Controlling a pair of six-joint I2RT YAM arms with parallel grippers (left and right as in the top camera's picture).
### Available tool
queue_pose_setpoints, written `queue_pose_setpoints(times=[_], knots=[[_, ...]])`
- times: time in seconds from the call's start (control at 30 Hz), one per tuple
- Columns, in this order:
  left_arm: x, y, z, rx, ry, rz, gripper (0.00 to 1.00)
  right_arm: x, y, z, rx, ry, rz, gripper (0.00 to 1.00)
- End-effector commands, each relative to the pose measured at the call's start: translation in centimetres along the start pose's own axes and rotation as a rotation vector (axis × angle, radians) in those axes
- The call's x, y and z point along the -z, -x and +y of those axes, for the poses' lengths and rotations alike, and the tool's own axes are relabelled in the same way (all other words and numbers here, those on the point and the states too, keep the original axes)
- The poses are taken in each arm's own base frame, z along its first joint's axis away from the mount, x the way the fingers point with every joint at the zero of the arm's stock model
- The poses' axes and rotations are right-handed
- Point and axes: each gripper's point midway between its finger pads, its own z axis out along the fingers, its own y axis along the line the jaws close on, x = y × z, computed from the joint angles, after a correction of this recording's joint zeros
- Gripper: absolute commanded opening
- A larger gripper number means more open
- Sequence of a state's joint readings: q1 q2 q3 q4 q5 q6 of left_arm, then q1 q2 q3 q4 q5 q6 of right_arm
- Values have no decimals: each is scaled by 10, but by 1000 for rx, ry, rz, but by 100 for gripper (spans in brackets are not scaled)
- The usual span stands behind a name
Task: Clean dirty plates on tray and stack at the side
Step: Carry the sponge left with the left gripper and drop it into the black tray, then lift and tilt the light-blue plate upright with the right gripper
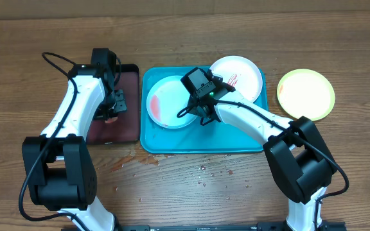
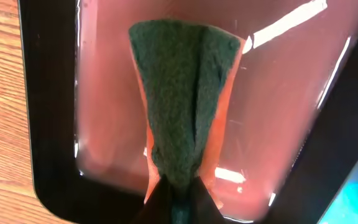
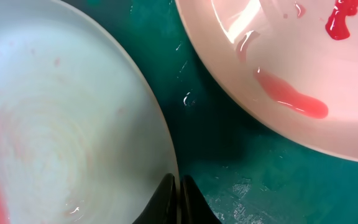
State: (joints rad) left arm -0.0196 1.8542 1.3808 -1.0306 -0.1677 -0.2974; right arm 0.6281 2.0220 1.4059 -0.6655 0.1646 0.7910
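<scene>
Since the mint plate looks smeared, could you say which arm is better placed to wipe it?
Left: the left end effector holds the sponge; the right end effector pinches the plate rim.

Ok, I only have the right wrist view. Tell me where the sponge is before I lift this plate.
Observer: The sponge is pinched in the left claw over the dark-red tray, which sits left of the turquoise tray.
Operator: My right claw has the pale plate by its rim. Locate the third plate.
Observer: The yellow-green plate lies on the table, right of the turquoise tray and apart from it, with no red showing.
Operator: Describe how the smeared plate on my right sits.
Observer: The white plate lies across the turquoise tray's far right corner, part of it past the rim.
</scene>
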Motion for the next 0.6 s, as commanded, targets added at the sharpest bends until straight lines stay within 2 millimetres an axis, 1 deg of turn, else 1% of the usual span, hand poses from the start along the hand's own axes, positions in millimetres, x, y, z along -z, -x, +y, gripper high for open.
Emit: queue_pose_setpoints(times=[0.0, 0.03, 0.13, 0.17, 0.2, 0.3, 0.37, 0.4, 0.47, 0.57], knots=[[8, 3, -2, 47, -24, -26, 53, 4, 8, 0, 27, -1, -21, 4], [10, 4, -3, 47, -30, -26, 61, 5, 8, 0, 40, -1, -23, 4], [22, 9, -6, 48, -56, -38, 78, 8, 12, 1, 78, -4, -31, 4], [28, 11, -6, 49, -61, -49, 80, 11, 14, 1, 79, -11, -36, 4], [36, 13, -6, 50, -66, -62, 82, 15, 18, -1, 80, -27, -47, 4], [66, 22, -8, 50, -115, -131, 87, 32, 35, -6, 102, -83, -106, 4], [90, 26, -11, 36, -166, -190, 94, 47, 49, -10, 129, -126, -158, 4], [103, 28, -12, 29, -193, -225, 100, 57, 58, -13, 135, -156, -193, 4], [127, 28, -13, 22, -238, -287, 100, 76, 74, -18, 154, -207, -258, 4], [157, 25, -11, 22, -284, -367, 100, 104, 94, -22, 183, -258, -345, 4]])
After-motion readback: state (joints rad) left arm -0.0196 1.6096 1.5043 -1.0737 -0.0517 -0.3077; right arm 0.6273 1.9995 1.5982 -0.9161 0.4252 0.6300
